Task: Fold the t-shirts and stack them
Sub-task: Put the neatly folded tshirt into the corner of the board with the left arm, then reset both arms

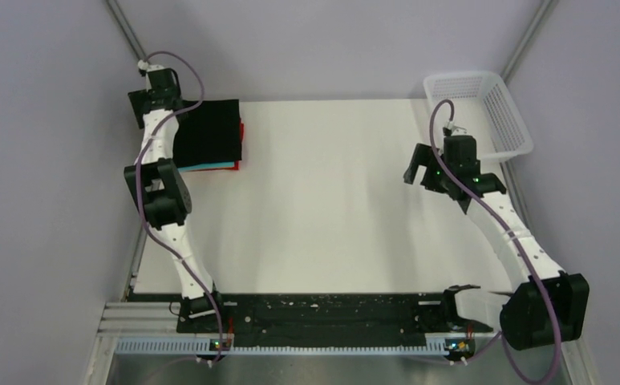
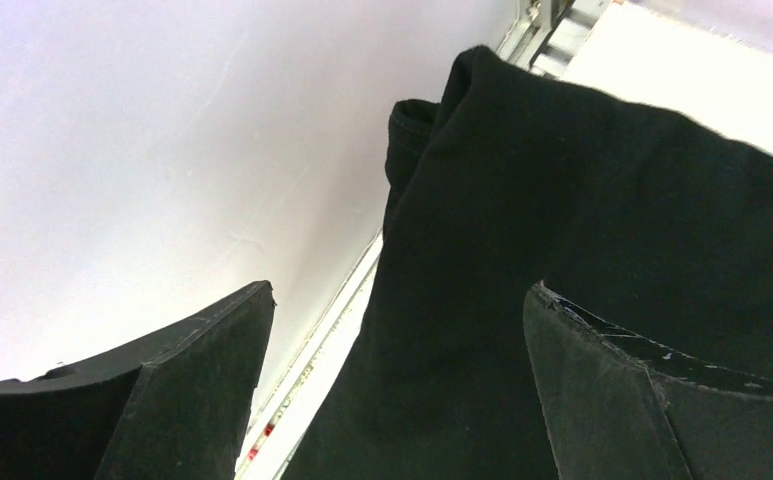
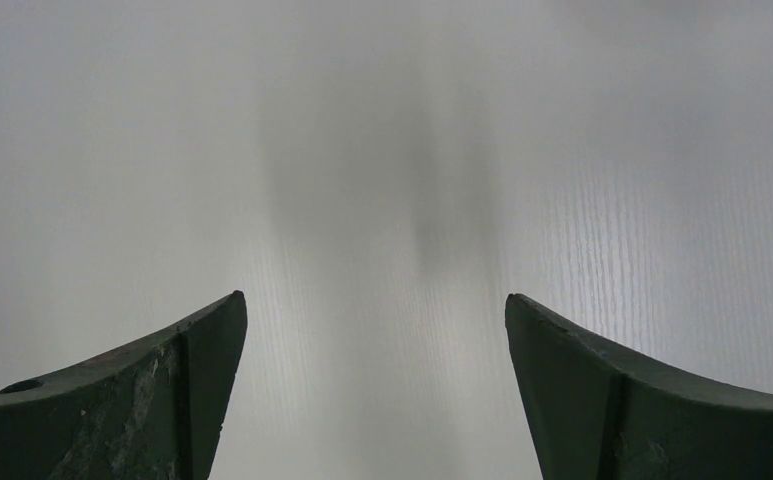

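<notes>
The left end effector (image 2: pixel 399 300) hangs with its fingers spread wide over the black t-shirt (image 1: pixel 210 132), gripping nothing; its wrist view shows dark cloth below and between the fingers but none pinched. That shirt lies folded into a neat square on top of the pile, at the far corner of the table (image 1: pixel 330 224) opposite the white mesh basket (image 1: pixel 505 120). A teal t-shirt (image 1: pixel 210 168) peeks out along the pile's near edge, and a red t-shirt (image 1: pixel 241 132) shows along the side that faces the basket. The right end effector (image 3: pixel 374 300) is also spread and empty, hovering over bare table just on the near side of the basket. I can pick out no cloth through the basket's mesh, and no other shirt shows in any view. By my reckoning the folding and stacking are as good as done, with the black one as the last layer. What seems left is for the left arm to lift away without dragging the top fold, and perhaps some squaring of the pile, since the lower shirts stick out a little.
</notes>
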`<state>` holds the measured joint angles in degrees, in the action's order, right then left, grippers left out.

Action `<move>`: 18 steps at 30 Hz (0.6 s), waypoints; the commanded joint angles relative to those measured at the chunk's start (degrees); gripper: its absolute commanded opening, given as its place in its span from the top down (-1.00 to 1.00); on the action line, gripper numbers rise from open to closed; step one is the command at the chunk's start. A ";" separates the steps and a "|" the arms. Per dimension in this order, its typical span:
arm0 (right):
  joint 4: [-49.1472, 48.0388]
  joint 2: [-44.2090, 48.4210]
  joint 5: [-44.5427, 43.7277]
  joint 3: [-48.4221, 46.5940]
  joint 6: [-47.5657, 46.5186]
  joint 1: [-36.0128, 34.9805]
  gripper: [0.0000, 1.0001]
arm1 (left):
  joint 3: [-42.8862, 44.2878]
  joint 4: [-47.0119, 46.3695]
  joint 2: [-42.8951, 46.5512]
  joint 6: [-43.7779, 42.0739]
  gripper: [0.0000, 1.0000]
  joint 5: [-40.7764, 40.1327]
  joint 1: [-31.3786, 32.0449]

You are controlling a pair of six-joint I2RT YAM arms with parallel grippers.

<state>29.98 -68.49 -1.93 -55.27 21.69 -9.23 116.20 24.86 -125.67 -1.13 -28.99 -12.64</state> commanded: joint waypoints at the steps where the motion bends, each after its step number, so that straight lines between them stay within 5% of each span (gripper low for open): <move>1: -2.15 5.76 -0.90 -1.80 1.13 0.12 -0.98 | 2.07 2.43 8.73 6.77 -0.97 2.78 -0.10; 5: -1.64 9.12 -1.60 -0.57 1.41 0.14 -0.97 | -0.66 5.92 13.66 10.47 -0.98 11.06 0.11; 12: -2.78 18.82 -3.24 4.18 1.55 0.01 -0.97 | -24.29 -4.38 32.83 15.30 -0.98 31.55 3.45; 18: -3.56 26.50 -8.31 12.12 3.92 0.06 -0.97 | -49.61 -12.45 53.30 24.51 -0.97 29.57 15.82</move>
<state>28.21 -46.30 -5.76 -48.16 23.29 -9.23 80.75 20.80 -84.42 15.31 -2.28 -4.75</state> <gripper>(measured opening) 0.986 0.987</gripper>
